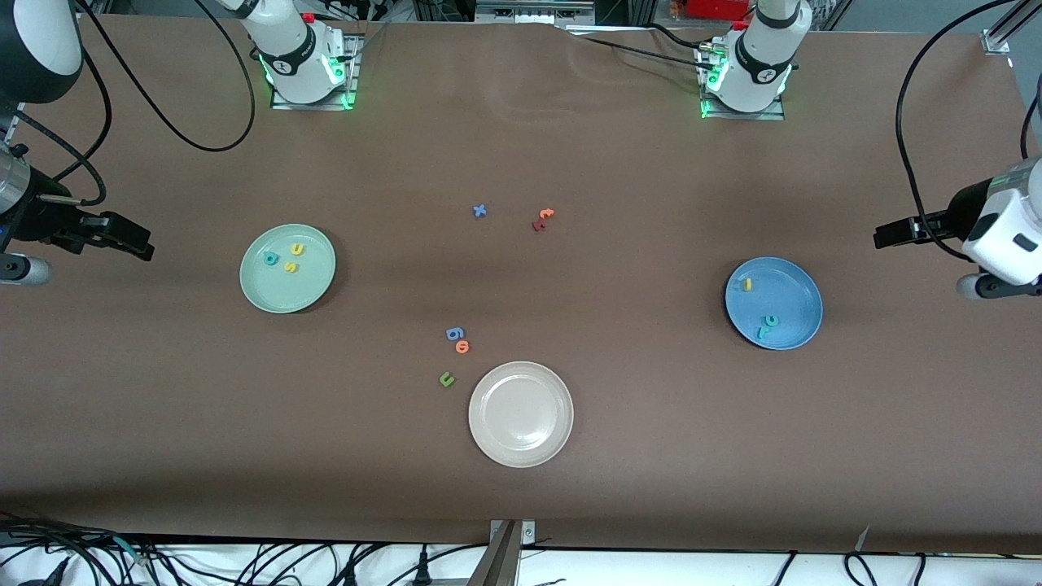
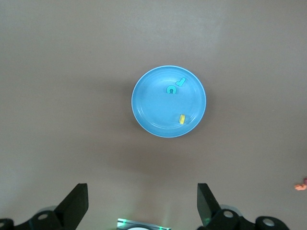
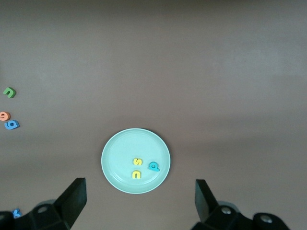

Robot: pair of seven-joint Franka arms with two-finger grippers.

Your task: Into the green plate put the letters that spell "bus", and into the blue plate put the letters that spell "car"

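On green plate [image 1: 313,289] "bus" letters [image 1: 285,259], on blue plate [image 1: 794,325] "car" letters [image 1: 763,313]; both grippers' fingers released.

The front camera sits high across the table [image 1: 521,488], facing both arm bases and taking in the whole surface. The left wrist camera looks straight down from well above the blue plate [image 2: 169,101]; the right wrist camera does likewise above the green plate [image 3: 135,160]. Each wrist view shares its plate with the front view, blue plate [image 1: 773,303] and green plate [image 1: 287,268].
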